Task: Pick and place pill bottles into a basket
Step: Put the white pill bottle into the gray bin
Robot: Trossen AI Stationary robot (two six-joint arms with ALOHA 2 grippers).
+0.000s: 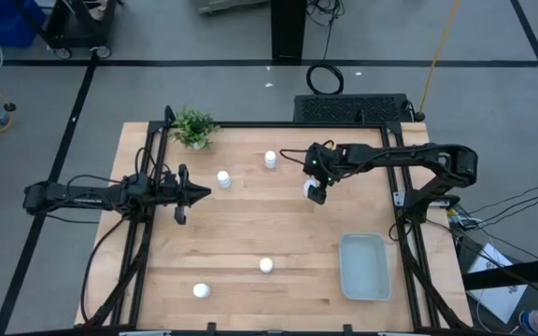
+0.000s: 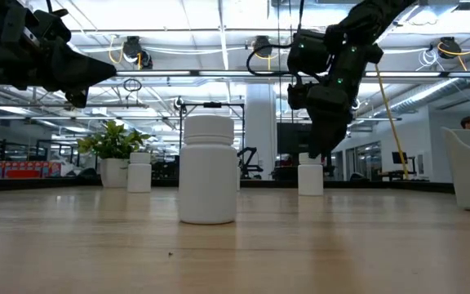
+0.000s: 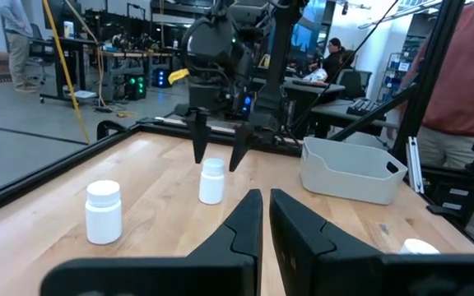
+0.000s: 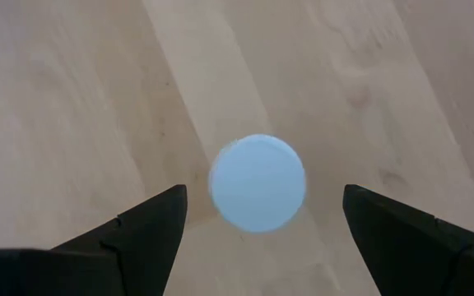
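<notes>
On the wooden table (image 1: 278, 233), the right claw (image 1: 315, 189) hangs wide open above a pill bottle (image 4: 257, 182).

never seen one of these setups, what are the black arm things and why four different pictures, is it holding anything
These are two robot arms at a wooden table, each ending in a two-finger gripper. One picture looks straight down, one sits at table height, and two come from cameras on the wrists. Five small white pill bottles stand on the table, with a pale basket near one corner, nothing in it, and a small potted plant at the far edge. The right gripper hangs open directly over one pill bottle, its fingers either side but not gripping. The left gripper waits with fingers nearly together, holding nothing.
</notes>
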